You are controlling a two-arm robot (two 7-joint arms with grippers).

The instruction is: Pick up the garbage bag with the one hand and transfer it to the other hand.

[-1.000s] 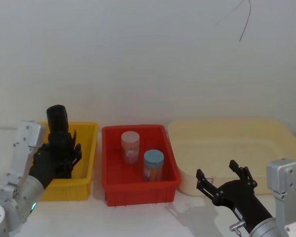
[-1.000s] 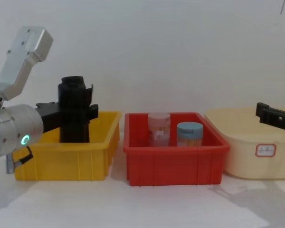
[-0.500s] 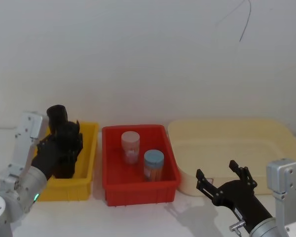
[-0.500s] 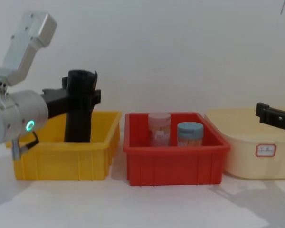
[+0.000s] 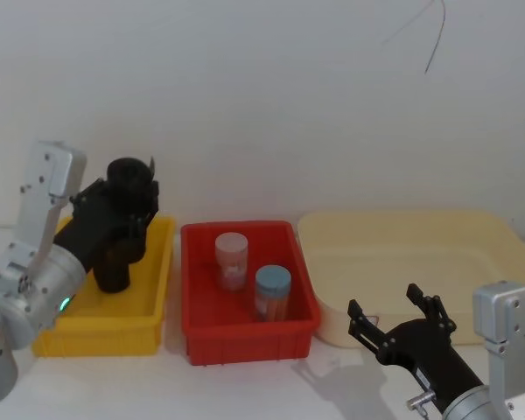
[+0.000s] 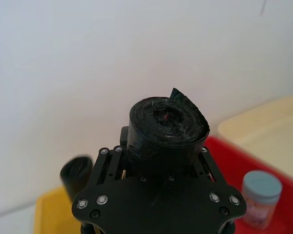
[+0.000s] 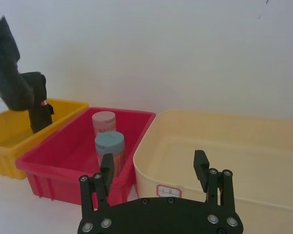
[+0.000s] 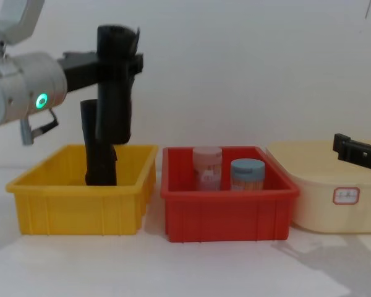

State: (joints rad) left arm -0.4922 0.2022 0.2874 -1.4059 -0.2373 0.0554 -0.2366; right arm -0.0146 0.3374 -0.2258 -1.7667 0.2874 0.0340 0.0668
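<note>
Chest view. The left end effector (image 8: 119,62), on a silver-grey arm with a green ring light (image 8: 42,100), sits in the upper left of the frame. Its fingers are pinched on the garbage bag (image 8: 119,111), gripping the roll near its upper end. The bag is a black roll of crinkled film, held roughly upright in the air above the yellow bin (image 8: 80,210). Its top stands well above the jars. A second black roll (image 8: 98,158) stands inside the yellow bin, partly behind the held one.

In the left wrist view the bag's coiled end (image 6: 166,122) projects between the fingers, with the second roll at lower left of that frame.

At centre, the red bin (image 8: 226,213) holds two upright jars, one with a pink lid (image 8: 206,167) and one with a blue lid (image 8: 246,174). They stand near each other. At the right is the cream tub (image 8: 321,204), bearing a small label on its front wall. All three containers rest in a row on the white worktop (image 8: 185,266).

The right end effector (image 5: 383,302) hovers at the lower right of the head view, in front of the cream tub. Its fingers are spread and grip nothing, and it is well apart from the bag.
</note>
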